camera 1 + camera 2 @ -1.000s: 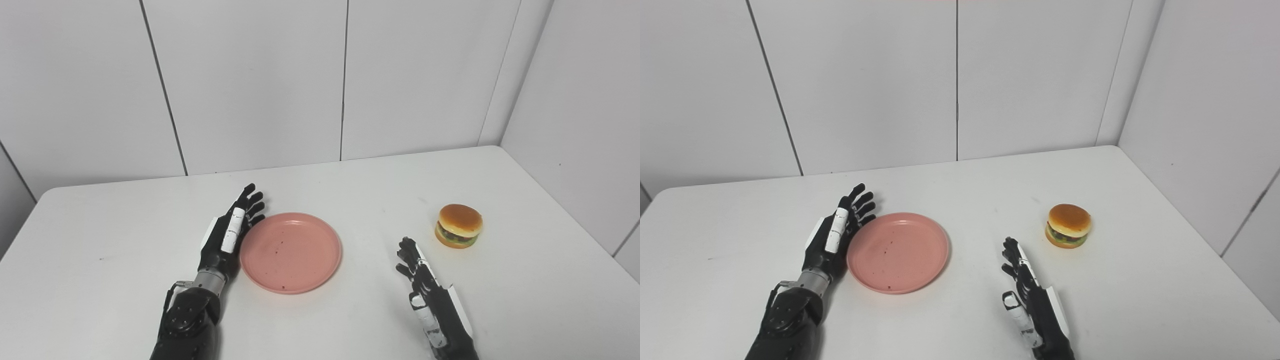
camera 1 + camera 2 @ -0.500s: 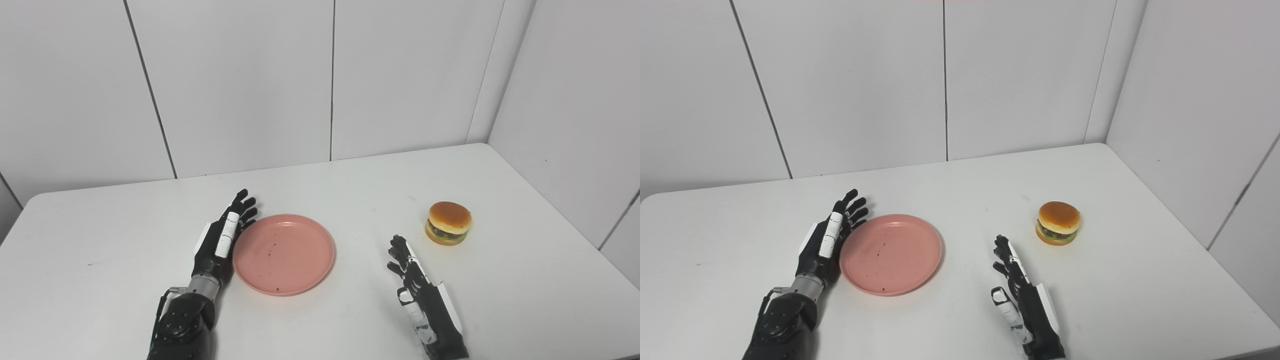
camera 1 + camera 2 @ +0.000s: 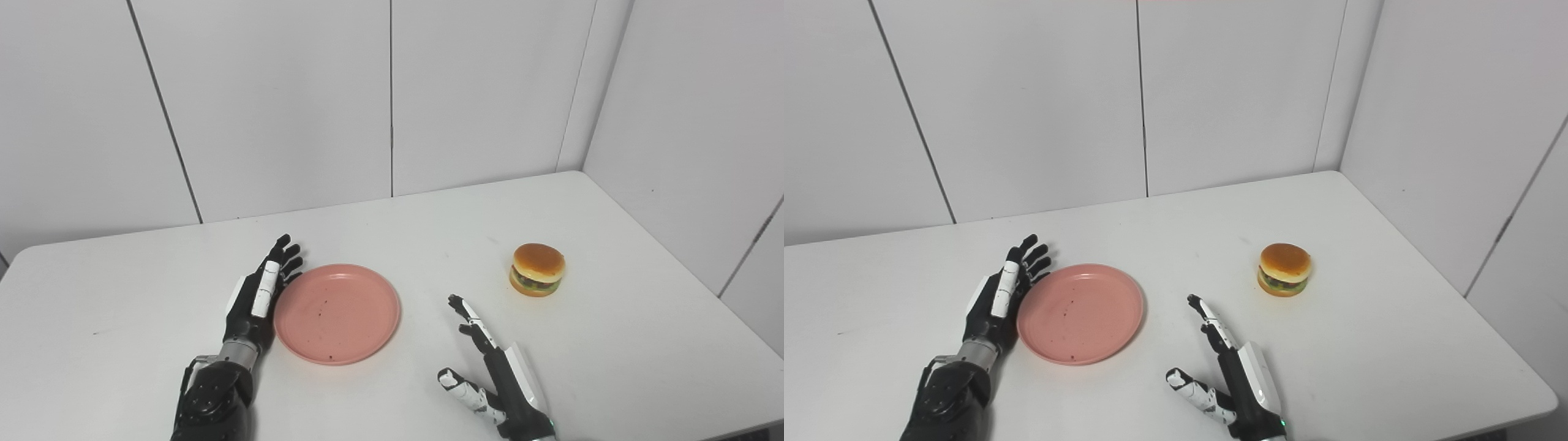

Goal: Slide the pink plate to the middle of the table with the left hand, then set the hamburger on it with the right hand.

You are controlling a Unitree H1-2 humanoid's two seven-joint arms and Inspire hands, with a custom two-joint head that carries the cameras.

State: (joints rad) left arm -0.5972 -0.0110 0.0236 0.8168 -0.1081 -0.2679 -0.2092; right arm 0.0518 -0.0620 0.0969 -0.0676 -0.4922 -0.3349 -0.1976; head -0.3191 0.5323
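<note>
White wall panels are closing in the back and right side of a white counter (image 3: 122,294), which is carrying everything in view. Near its middle, the pink plate (image 3: 337,313) is lying flat, with a few dark specks showing on its surface. The left robot hand (image 3: 257,297) is resting edge-on along the plate's left rim, fingers stretched straight and pointing away from the robot, gripping nothing; whether its palm is actually touching the rim is hard to tell, but it is sitting right against it. The right robot hand (image 3: 490,367) is lying low over the counter near the front edge, to the right of the plate and apart from it. Its fingers are reaching forward and its thumb is spreading out to the left, so it is standing wide open and holding nothing. The hamburger (image 3: 538,269) is sitting upright on the counter, beyond and to the right of the right robot hand, well apart from both that hand and the plate.
</note>
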